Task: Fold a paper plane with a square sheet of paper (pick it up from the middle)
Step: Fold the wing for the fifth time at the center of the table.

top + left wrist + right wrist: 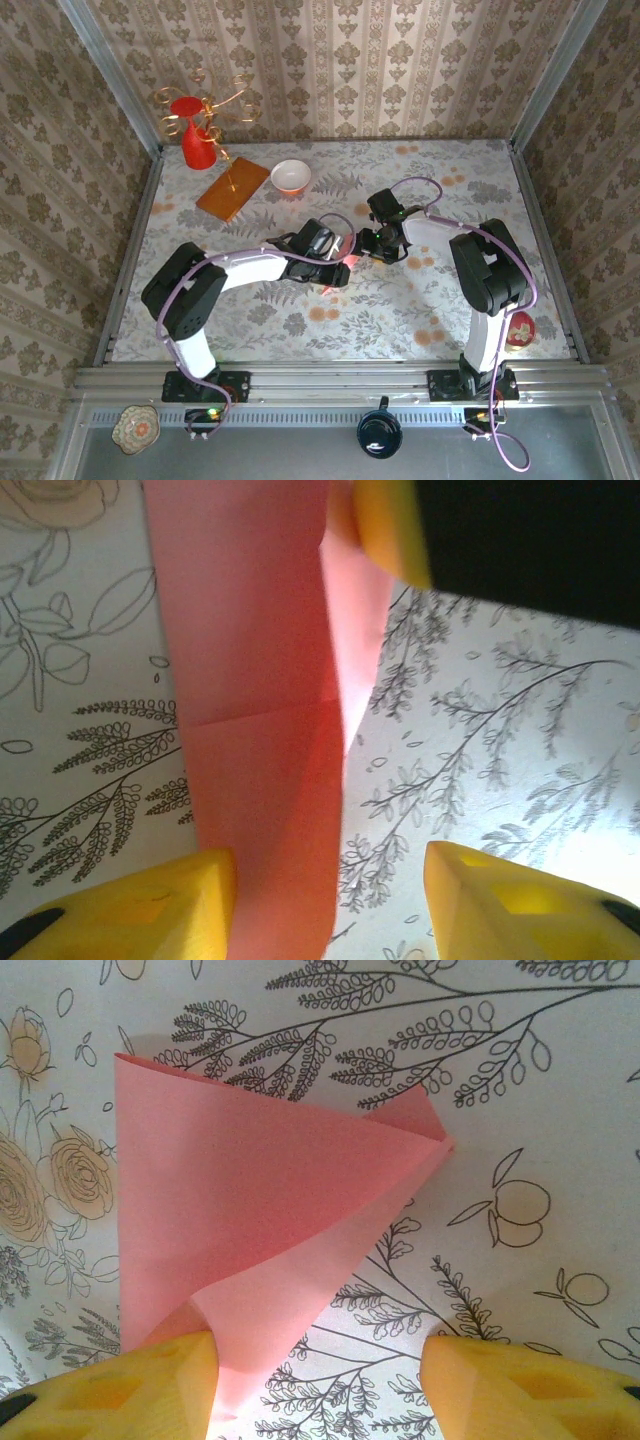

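Fingers stand wide apart on right gripper and left gripper; folded pink paper cut off at frame edges, mostly hidden overhead; floral tablecloth; damask-papered walls.

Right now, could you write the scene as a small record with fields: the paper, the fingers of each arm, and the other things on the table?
paper: square sheet of paper, pink, partly folded, one flap standing up, at the middle of the floral table
left fingers: apart, the folded paper running between them, close beside one finger
right fingers: apart, the paper's edge against one finger
far left corner: red vase, wooden board, white bowl
plane: not yet finished
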`<state>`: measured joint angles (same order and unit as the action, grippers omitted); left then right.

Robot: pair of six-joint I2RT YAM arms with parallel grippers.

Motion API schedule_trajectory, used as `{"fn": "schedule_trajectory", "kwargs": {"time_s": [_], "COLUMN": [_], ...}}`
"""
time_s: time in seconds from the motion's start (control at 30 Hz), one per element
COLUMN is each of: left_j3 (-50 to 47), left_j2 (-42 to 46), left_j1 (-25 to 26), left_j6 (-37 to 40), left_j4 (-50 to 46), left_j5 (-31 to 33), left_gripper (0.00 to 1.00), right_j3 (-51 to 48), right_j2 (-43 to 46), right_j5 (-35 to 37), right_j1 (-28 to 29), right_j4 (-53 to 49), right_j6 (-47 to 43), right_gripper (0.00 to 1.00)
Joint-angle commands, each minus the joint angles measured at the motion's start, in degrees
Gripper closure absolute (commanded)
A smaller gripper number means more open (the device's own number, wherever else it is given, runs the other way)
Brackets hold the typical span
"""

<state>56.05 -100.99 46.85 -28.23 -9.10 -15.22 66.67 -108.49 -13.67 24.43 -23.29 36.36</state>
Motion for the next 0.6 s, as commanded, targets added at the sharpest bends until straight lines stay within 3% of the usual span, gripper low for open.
{"fn": "schedule_trajectory", "kwargs": {"time_s": [0.0, 0.23, 0.57], "left_j3": [1.7, 2.2, 1.5], "left_j2": [-1.5, -2.4, -3.2], "left_j1": [0.4, 0.4, 0.3], "left_j6": [2.0, 2.2, 2.5], "left_j4": [-1.9, -1.9, -1.9], "left_j5": [0.6, 0.3, 1.6], "left_gripper": [0.49, 0.54, 0.53], "right_j3": [-1.7, -1.9, -1.8], "right_j2": [-5.9, -6.1, -6.3], "right_j5": [4.1, 4.1, 4.2], "right_j1": [0.3, 0.3, 0.3], "right_j4": [1.1, 1.2, 1.0], "right_j6": [-0.5, -0.5, -0.4], "right_gripper": [0.39, 0.39, 0.39]}}
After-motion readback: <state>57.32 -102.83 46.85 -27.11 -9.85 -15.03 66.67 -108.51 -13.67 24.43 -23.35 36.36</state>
